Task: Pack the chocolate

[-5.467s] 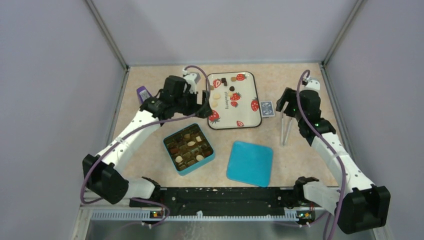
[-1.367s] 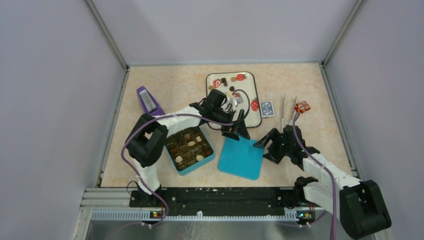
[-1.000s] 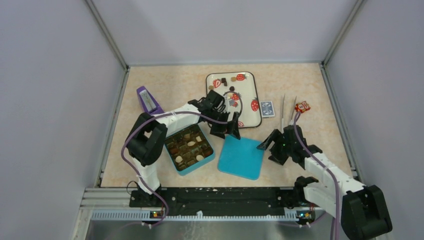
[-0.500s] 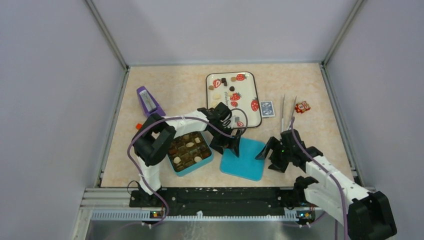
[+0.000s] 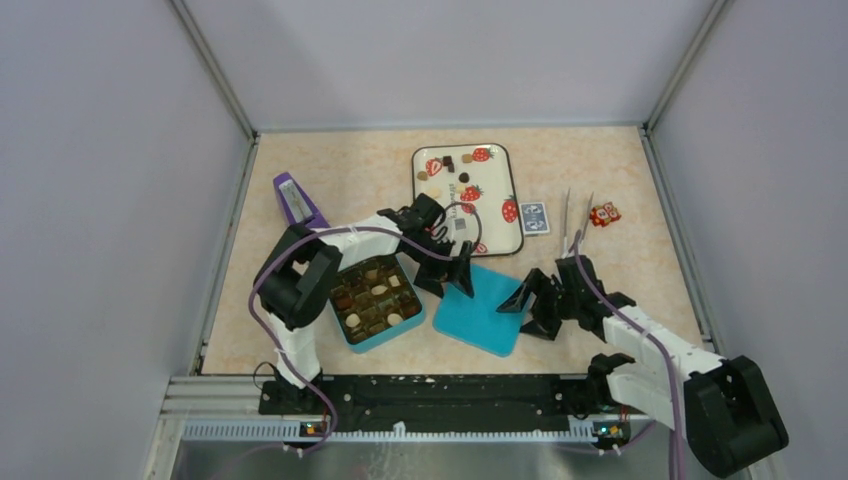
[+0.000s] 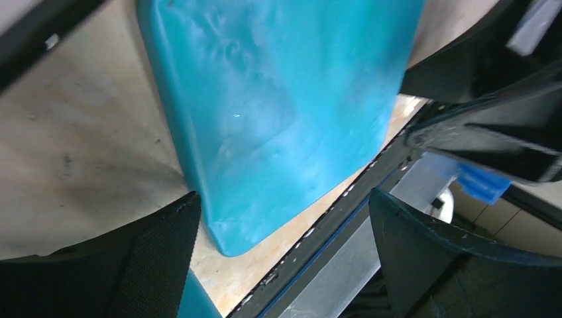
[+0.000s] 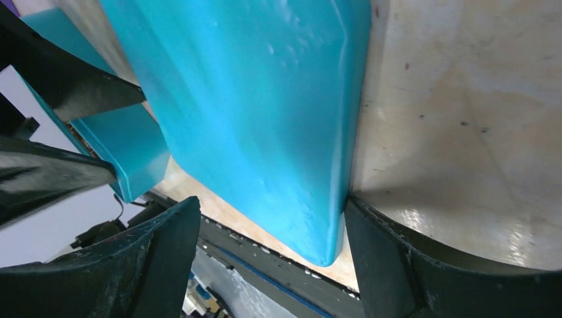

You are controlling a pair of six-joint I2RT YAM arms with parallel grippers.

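Note:
The teal box (image 5: pixel 350 325) holds several dark, light brown and cream chocolates (image 5: pixel 375 298). A few more chocolates (image 5: pixel 447 163) lie on the strawberry tray (image 5: pixel 497 185). The teal lid (image 5: pixel 490 310) lies on the table right of the box. My left gripper (image 5: pixel 452 279) is open and empty at the lid's left edge; in the left wrist view its jaws (image 6: pixel 285 255) straddle a corner of the lid (image 6: pixel 278 99). My right gripper (image 5: pixel 528 303) is open and empty at the lid's right edge. In the right wrist view (image 7: pixel 272 262) one finger (image 7: pixel 404 265) touches the edge of the lid (image 7: pixel 252 112).
A purple object (image 5: pixel 294 199) stands at the left. A card pack (image 5: pixel 534 217), metal tweezers (image 5: pixel 568 225) and a small orange owl figure (image 5: pixel 603 213) lie right of the tray. The black rail (image 5: pixel 440 392) runs along the near edge.
My left gripper has come down from the tray's edge to the lid's left side. My right gripper has moved left and down against the lid's right edge. The lid has shifted slightly.

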